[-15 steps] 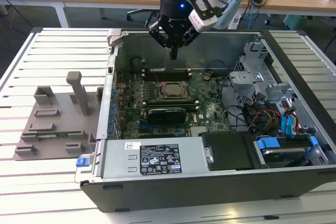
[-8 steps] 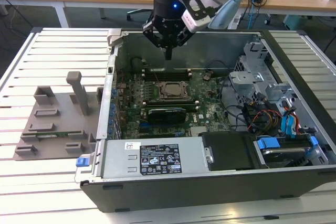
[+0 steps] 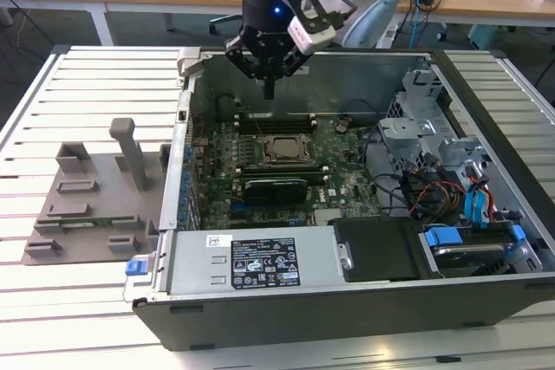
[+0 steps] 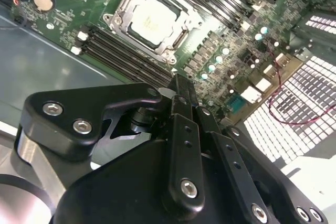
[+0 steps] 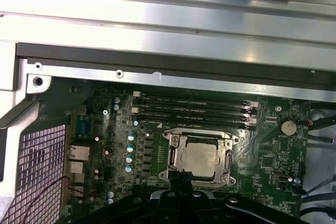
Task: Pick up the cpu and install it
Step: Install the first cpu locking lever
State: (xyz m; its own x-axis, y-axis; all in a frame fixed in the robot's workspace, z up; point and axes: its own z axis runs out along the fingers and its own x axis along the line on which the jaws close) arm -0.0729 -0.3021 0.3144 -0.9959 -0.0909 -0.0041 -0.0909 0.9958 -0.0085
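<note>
The cpu (image 5: 201,157) sat in its socket (image 5: 200,159) on the motherboard (image 3: 286,166). The gripper (image 3: 268,84) hung above the socket, jaws clenched together and empty, clear of the cpu.

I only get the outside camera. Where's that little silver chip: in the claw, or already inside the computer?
Observer: In both wrist views the chip lies flat inside the metal socket on the green board.
Operator: So the claw is empty?
Observer: Yes. In the second wrist view the claw has its fingers pressed together with nothing between them.
</note>
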